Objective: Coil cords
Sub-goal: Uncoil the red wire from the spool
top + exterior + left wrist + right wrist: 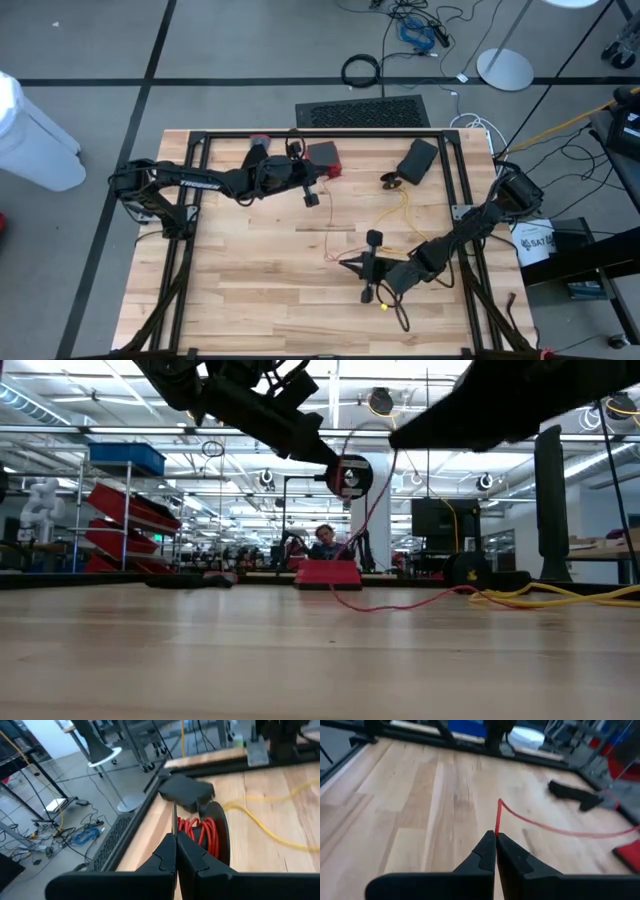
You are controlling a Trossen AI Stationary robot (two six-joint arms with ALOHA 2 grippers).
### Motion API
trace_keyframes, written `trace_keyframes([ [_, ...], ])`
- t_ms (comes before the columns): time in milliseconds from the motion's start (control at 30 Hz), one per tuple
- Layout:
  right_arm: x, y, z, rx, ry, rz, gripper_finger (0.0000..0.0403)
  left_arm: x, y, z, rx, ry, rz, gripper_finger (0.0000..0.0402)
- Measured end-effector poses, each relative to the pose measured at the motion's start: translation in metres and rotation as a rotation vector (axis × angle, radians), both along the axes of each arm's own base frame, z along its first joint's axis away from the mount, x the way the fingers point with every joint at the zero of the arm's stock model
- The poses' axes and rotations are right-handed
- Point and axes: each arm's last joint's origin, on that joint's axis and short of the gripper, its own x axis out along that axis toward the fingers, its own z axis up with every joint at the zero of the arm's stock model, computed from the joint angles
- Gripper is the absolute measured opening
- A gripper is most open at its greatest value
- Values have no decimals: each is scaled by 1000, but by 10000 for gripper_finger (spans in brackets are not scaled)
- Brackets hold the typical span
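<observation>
Cords: yellow cord [402,215] lies uncoiled; red cord [555,829] strung between left gripper [175,851] and right gripper [495,847], right pinched shut on it, left on the rim of its spool; many turns already coiled

High view: overhead, straight down on the whole bench [250,290]. Low view: at bench-top level, looking flat across into the room. Each wrist view rides close behind its own gripper, angled down across the boards. The red cord [540,826] shows in the low and right wrist views.
</observation>
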Motion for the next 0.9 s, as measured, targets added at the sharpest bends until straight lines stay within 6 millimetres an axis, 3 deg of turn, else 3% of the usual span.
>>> trace_keyframes([
  [367, -7, -12, -22, 25, 122, -200, 16, 2, -2, 5, -24, -60, -56, 0],
  [733, -21, 6, -25, 71, 133, -159, 135, 2, -2, 4, -29, -53, -55, 0],
  [900, -22, 8, -18, -21, 16, -265, 166, 2, -4, 4, -36, -62, -80, 0],
])
